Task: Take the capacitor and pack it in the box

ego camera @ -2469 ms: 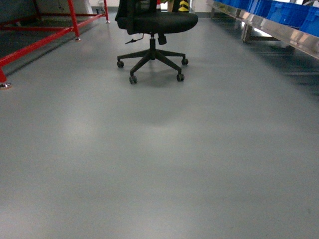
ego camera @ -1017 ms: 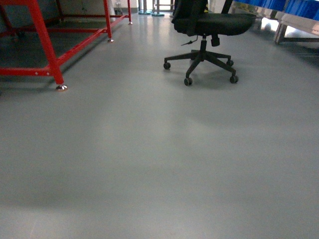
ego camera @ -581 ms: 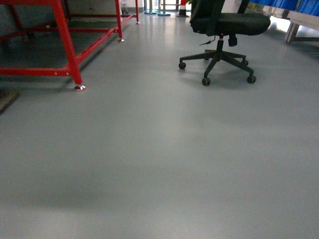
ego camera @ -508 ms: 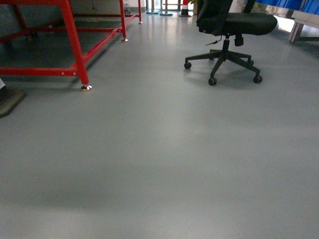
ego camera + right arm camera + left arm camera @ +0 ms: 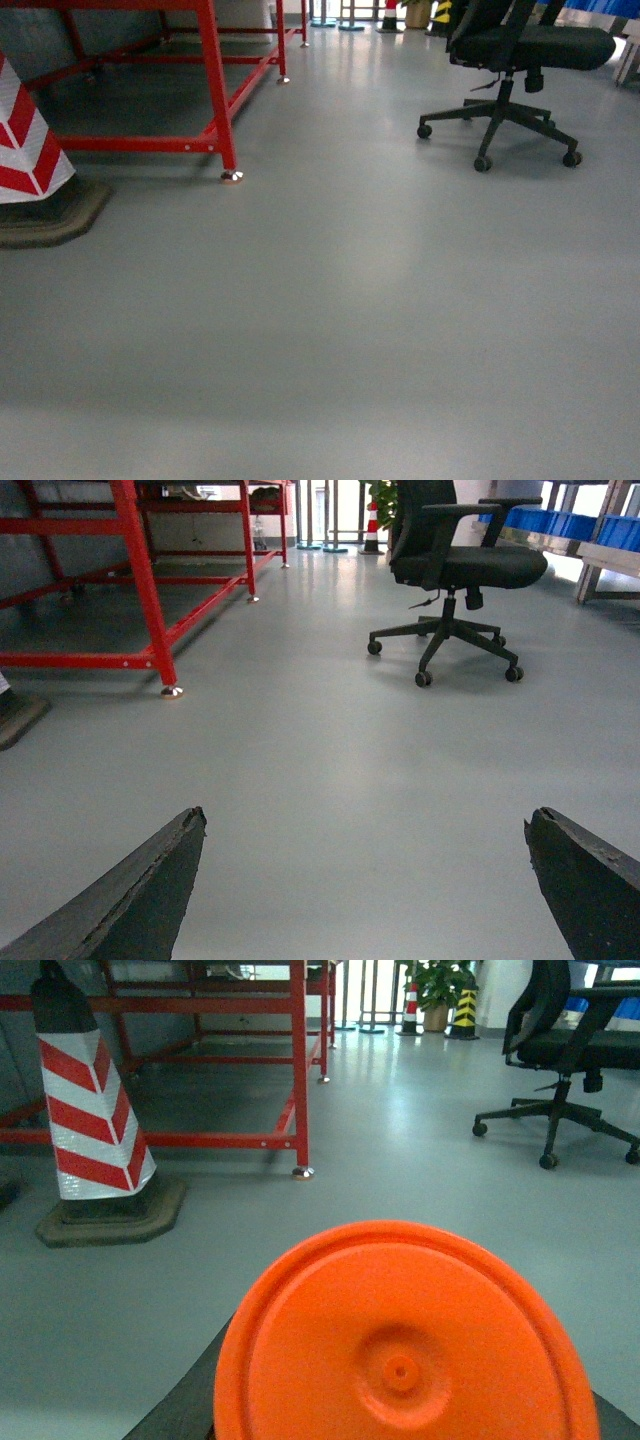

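Note:
An orange round capacitor point(image 5: 400, 1340), seen end-on with a small dimple in its middle, fills the lower half of the left wrist view. My left gripper point(image 5: 400, 1415) is shut on it; a dark finger point(image 5: 190, 1405) shows at its left edge. In the right wrist view my right gripper point(image 5: 365, 820) is open, its two dark fingers spread wide over bare grey floor with nothing between them. The box is out of view. Neither gripper appears in the head view.
A red steel frame point(image 5: 215, 90) stands on the floor at the left, with a red-and-white striped post point(image 5: 25, 140) on a dark base beside it. A black office chair point(image 5: 520, 50) is at the far right. Blue bins point(image 5: 560, 522) sit on a rack beyond it.
The head view has swung left: the chair slid from the middle to the far right, and the striped post came into view on the left.

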### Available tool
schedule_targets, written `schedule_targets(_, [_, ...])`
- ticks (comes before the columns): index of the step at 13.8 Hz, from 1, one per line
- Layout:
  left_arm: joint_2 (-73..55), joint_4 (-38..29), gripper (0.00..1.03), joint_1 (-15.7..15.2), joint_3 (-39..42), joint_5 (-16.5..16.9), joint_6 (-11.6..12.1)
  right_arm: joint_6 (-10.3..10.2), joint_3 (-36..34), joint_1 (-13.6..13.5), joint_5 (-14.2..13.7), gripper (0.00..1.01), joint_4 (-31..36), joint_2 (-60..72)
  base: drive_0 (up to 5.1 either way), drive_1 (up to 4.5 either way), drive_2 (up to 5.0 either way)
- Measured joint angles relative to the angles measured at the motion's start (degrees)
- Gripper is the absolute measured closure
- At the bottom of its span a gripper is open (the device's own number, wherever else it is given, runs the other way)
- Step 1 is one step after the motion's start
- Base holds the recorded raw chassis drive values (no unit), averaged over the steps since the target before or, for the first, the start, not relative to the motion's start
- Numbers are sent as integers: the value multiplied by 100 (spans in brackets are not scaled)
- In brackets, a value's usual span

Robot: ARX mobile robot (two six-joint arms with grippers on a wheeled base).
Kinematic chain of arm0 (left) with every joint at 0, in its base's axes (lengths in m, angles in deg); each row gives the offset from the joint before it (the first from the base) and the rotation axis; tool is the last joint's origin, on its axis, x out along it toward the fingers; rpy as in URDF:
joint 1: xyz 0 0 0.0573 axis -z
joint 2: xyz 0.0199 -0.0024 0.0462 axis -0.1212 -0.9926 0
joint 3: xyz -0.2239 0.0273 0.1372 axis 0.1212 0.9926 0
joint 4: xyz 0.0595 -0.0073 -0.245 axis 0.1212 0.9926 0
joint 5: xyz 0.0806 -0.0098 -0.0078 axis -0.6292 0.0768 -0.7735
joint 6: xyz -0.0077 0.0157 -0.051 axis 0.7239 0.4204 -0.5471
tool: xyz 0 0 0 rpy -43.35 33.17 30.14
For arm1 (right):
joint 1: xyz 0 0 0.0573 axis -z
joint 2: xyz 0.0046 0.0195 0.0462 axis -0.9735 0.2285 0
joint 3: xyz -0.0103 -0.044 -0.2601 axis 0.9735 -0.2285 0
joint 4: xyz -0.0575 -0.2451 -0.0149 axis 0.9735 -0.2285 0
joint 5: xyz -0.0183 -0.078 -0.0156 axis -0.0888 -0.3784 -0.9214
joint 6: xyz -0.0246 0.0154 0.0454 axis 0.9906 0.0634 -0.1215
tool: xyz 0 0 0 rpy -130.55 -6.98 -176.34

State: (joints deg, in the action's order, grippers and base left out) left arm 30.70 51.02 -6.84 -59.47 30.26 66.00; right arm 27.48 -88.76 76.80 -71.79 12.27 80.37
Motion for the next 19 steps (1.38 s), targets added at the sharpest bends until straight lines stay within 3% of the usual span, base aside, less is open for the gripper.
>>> schedule_targets(19, [0, 7, 59, 0, 0, 2, 2, 0, 0, 0, 0, 3, -17, 2, -492, 244, 244])
